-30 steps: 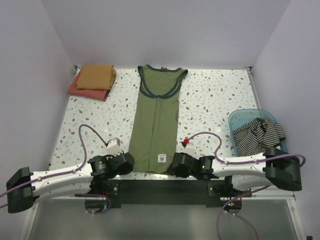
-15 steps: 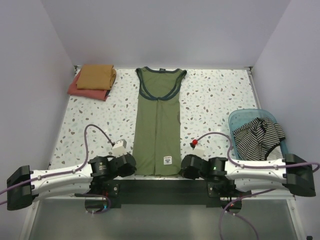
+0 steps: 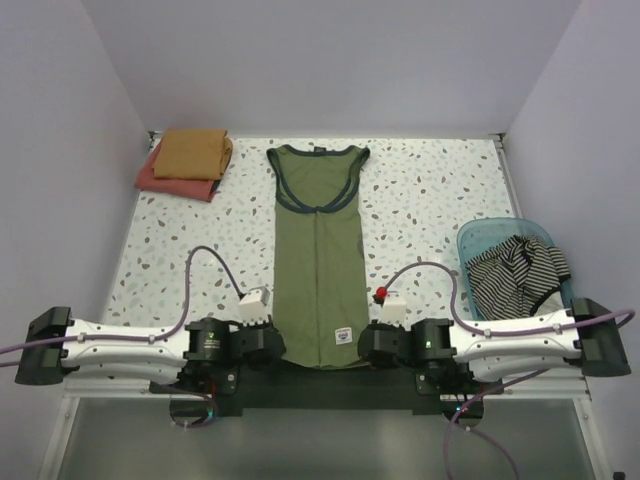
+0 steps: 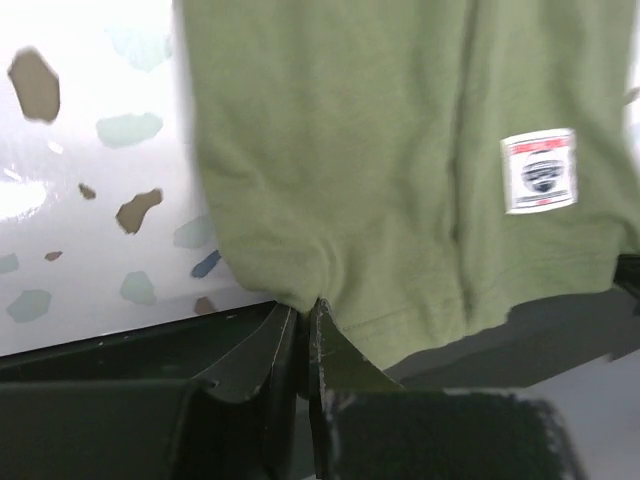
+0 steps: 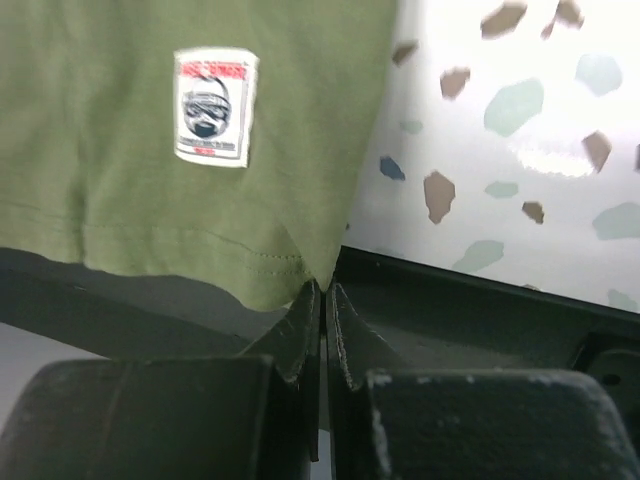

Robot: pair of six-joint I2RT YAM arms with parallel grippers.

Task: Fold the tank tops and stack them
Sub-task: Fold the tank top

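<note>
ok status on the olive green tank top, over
Left gripper shut on near-left hem corner of olive green cloth tank top. Right gripper shut on near-right corner. Top flat, hem at near edge of speckled table. Nothing on it.

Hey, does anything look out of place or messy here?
Nothing looks damaged. The hem of the green top overhangs the near edge of the table, pinched at its corners by the left gripper and right gripper. The striped top spills crumpled over the basket rim.

Spread tank top [image 3: 318, 255] in the centre, folded tops [image 3: 188, 160] far left, basket [image 3: 466, 250] right, holding another top [image 3: 520, 265].
</note>
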